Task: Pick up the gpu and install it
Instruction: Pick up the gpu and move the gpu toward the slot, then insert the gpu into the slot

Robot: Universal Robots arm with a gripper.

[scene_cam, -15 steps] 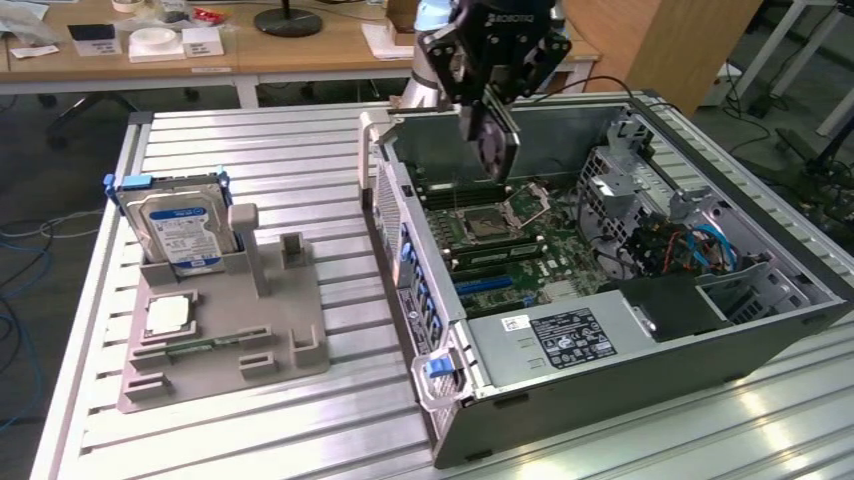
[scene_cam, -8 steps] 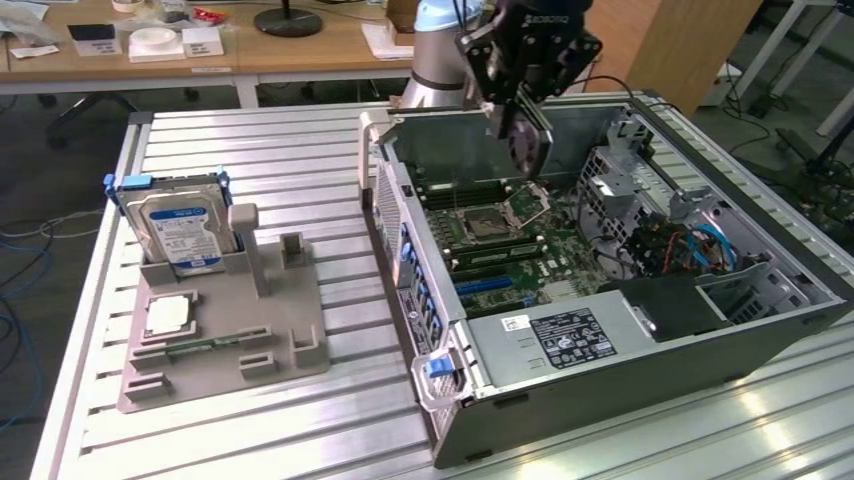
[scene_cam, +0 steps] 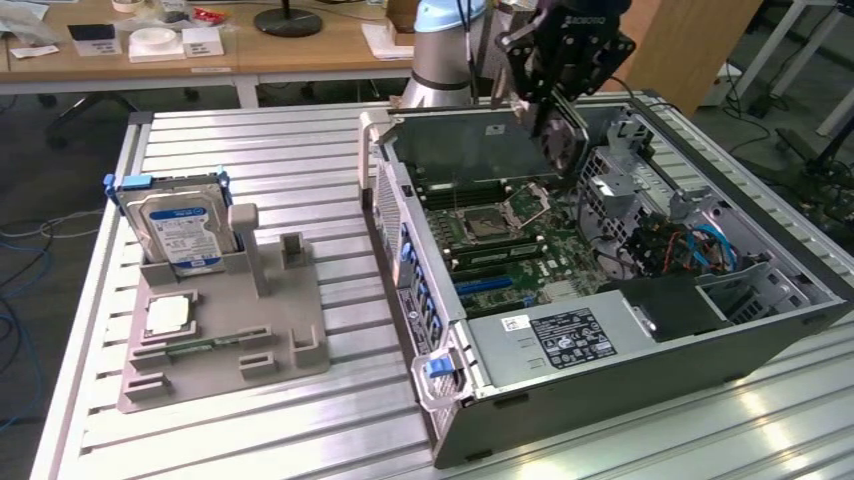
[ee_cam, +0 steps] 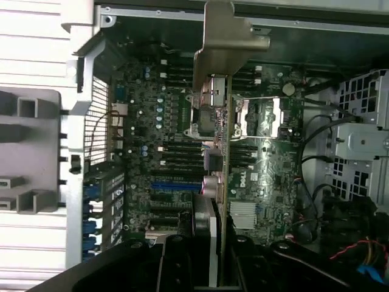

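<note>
My gripper (scene_cam: 561,100) hangs over the far end of the open computer case (scene_cam: 441,300), shut on the gpu (scene_cam: 570,140). The gpu is a thin dark card held on edge above the motherboard (scene_cam: 514,240). In the wrist view the gpu (ee_cam: 222,176) runs edge-on away from my gripper (ee_cam: 209,267). Its silver end bracket (ee_cam: 225,42) points toward the case's far wall. The card floats over the board between the expansion slots (ee_cam: 173,184) and the CPU socket (ee_cam: 258,118), clear of any slot.
A grey fixture (scene_cam: 234,335) on the slatted table at the exterior view's left holds an upright hard drive (scene_cam: 180,228) and a small square CPU chip (scene_cam: 170,315). Inside the case are a power supply (scene_cam: 561,338), drive cages (scene_cam: 641,180) and cables (scene_cam: 694,250).
</note>
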